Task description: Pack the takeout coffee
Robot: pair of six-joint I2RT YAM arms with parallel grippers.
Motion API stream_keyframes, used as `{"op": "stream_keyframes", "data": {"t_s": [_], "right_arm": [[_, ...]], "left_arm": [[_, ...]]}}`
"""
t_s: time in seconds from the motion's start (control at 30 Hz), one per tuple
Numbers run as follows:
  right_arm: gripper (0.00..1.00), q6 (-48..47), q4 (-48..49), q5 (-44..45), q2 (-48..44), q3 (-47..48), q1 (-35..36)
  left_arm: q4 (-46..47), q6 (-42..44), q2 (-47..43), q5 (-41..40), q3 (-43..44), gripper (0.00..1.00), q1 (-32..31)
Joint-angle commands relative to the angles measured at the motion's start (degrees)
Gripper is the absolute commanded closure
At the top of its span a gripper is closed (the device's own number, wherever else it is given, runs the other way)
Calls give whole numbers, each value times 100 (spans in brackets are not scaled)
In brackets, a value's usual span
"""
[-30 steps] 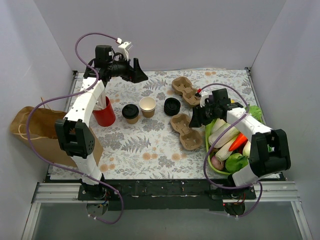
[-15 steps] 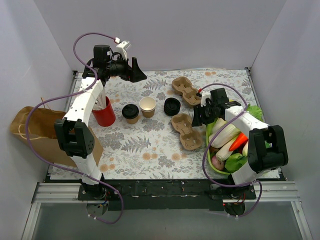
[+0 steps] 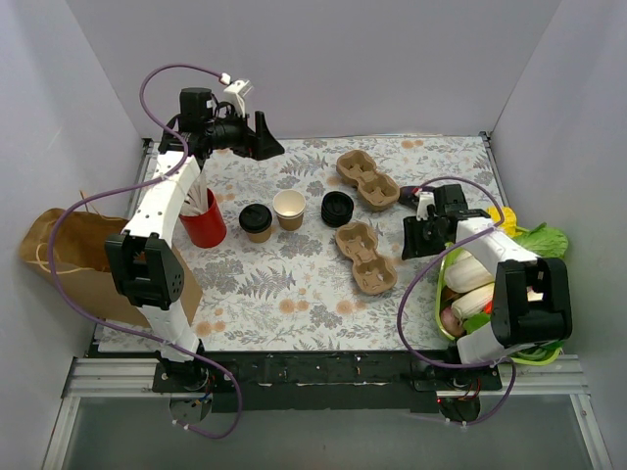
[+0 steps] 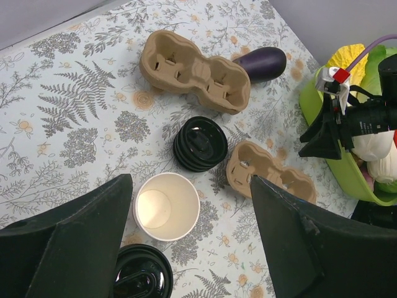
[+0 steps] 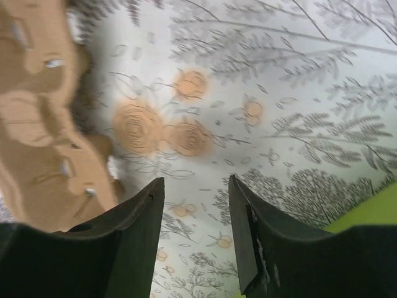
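Note:
The takeout coffee cup (image 3: pixel 289 209) (image 4: pixel 166 206) is tan with a cream-white inside and stands open-topped mid-table. To its left stands a cup under a black lid (image 3: pixel 256 220) (image 4: pixel 141 282). To its right lies a stack of black lids (image 3: pixel 337 208) (image 4: pixel 200 144). My left gripper (image 3: pixel 266 139) (image 4: pixel 191 186) hangs high above the back left of the table, open and empty, looking down on the cups. My right gripper (image 3: pixel 416 238) (image 5: pixel 195 183) is low over the tablecloth just right of the near carrier (image 3: pixel 364 257) (image 5: pixel 43 124), open with nothing between its fingers.
A second pulp carrier (image 3: pixel 367 179) (image 4: pixel 195 71) lies further back, with an aubergine (image 4: pixel 260 62) beside it. A red cup of white sticks (image 3: pixel 204 223) stands at the left. A brown paper bag (image 3: pixel 59 255) lies off the left edge. A green basket (image 3: pixel 443 294) (image 4: pixel 329 155) of vegetables sits at the right.
My right gripper has drawn back to the right, away from the near carrier, and the green basket has shifted right with it. The left arm has barely moved.

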Motion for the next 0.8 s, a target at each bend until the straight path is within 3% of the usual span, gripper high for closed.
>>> {"op": "stream_keyframes", "data": {"t_s": [0.0, 0.13, 0.27, 0.5, 0.6, 0.77], "right_arm": [[46, -298, 283, -1131, 92, 662, 209], [46, -650, 266, -1009, 268, 1164, 490], [45, -572, 318, -983, 347, 1358, 535], [44, -387, 380, -1088, 339, 1279, 543], [43, -369, 380, -1114, 409, 1287, 543], [43, -439, 362, -1727, 672, 1751, 552]], "left_arm": [[123, -9, -364, 63, 29, 23, 16], [-244, 471, -477, -269, 406, 19, 25], [-1044, 1499, -829, -1812, 881, 8, 139], [-3039, 3092, -1092, -4090, 2340, 5, 771], [-3050, 3505, -1495, -4653, 2368, 4, 1121], [-2997, 3437, -2120, -4533, 2394, 4, 1922]]}}
